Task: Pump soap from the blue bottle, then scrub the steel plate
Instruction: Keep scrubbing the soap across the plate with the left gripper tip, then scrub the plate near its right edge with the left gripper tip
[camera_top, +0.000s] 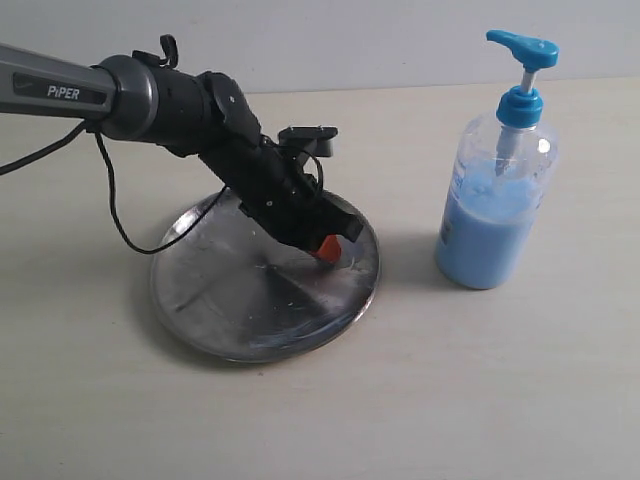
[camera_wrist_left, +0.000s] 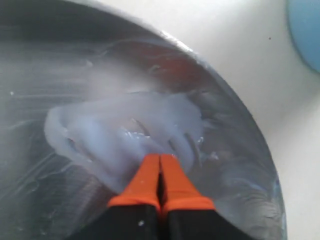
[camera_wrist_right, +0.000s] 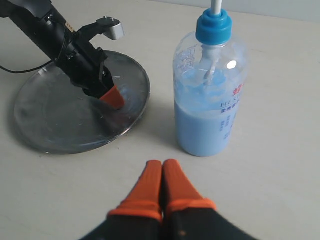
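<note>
The round steel plate (camera_top: 230, 300) lies on the pale table, left of centre. My left gripper (camera_top: 330, 250) is shut, its orange tips pressed down on the plate's right side. In the left wrist view the left gripper (camera_wrist_left: 160, 157) touches a smeared pale blue blob of soap (camera_wrist_left: 110, 135) on the steel plate (camera_wrist_left: 45, 200). The blue bottle (camera_top: 497, 195) stands upright to the plate's right, about half full of light blue liquid. My right gripper (camera_wrist_right: 162, 164) is shut and empty, hovering over bare table in front of the blue bottle (camera_wrist_right: 207, 95) and apart from the steel plate (camera_wrist_right: 55, 125).
A black cable (camera_top: 115, 215) hangs from the left arm (camera_top: 60, 92) and drops beside the plate's left rim. The left arm's camera bracket (camera_top: 308, 135) sticks up above the plate. Bare tabletop (camera_top: 480, 400) surrounds the plate and bottle.
</note>
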